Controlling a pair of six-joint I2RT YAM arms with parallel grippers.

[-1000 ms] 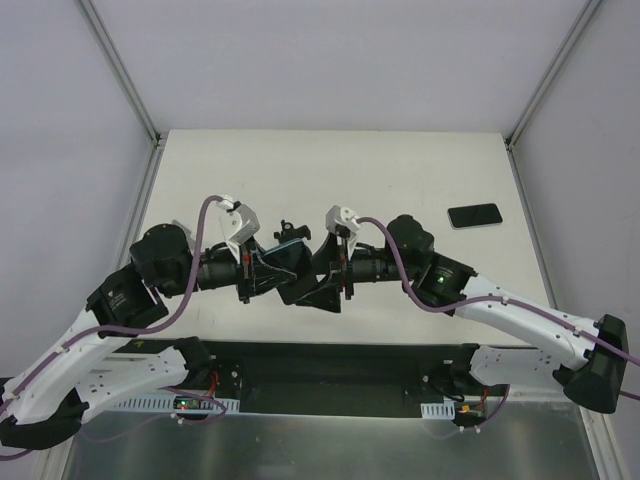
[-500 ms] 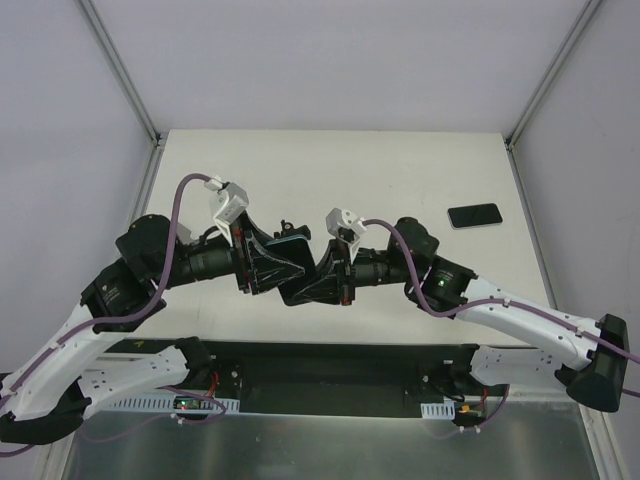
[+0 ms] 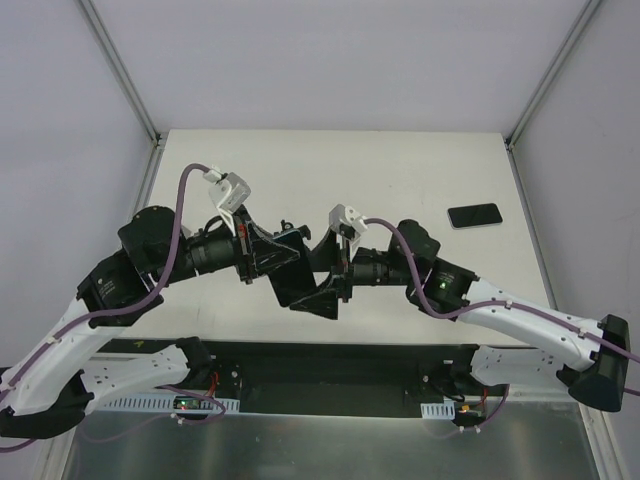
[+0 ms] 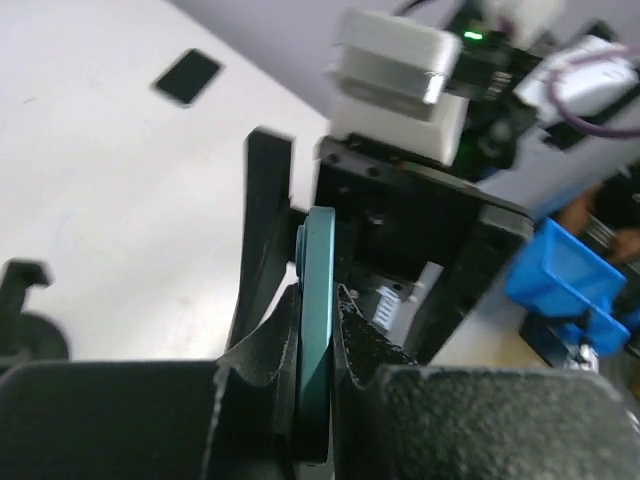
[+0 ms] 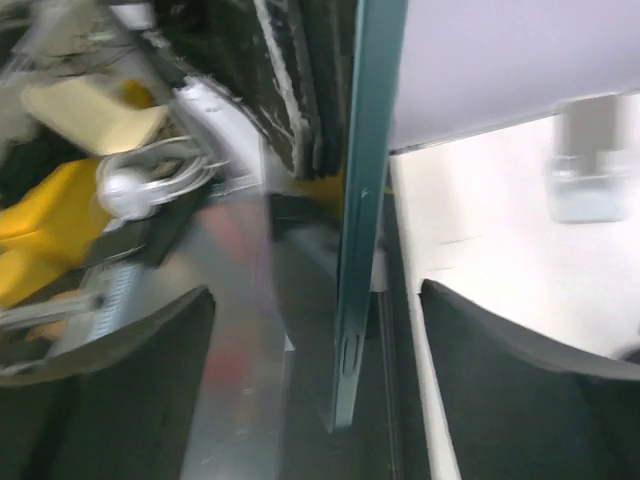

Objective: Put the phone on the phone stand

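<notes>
The left pincer (image 4: 315, 310) is clamped on the phone (image 4: 318, 300), which is seen edge-on as a thin teal-rimmed slab pinched between both pads. The right pincer (image 5: 315, 292) is spread wide and the phone's rim, with a side button showing, is straddled by it. A clear gap is seen at one finger; the other is close beside the slab, and contact there cannot be told. From overhead the two pincers are met nose to nose over the near middle of the tabletop (image 3: 350, 170), and the phone appears to be carried roughly flat above it. It is taken for the task's phone because it is the one in hand. A second black handset (image 3: 474, 215) is laid flat, well apart at the far right.

The phone stand (image 3: 289, 229) is shown only by its small dark cradle just behind the pincers; its base is hidden by the arms.

A drop is judged the chief risk: if the left grip were released before the right one is closed, the phone would fall. A skewed pinch could also twist the slab, and the crowded fingers could clash or knock the cradle.

Little room is left on the near side, where the tabletop's edge and the base rail are close. Bare surface is offered beyond the stand and to both sides.
</notes>
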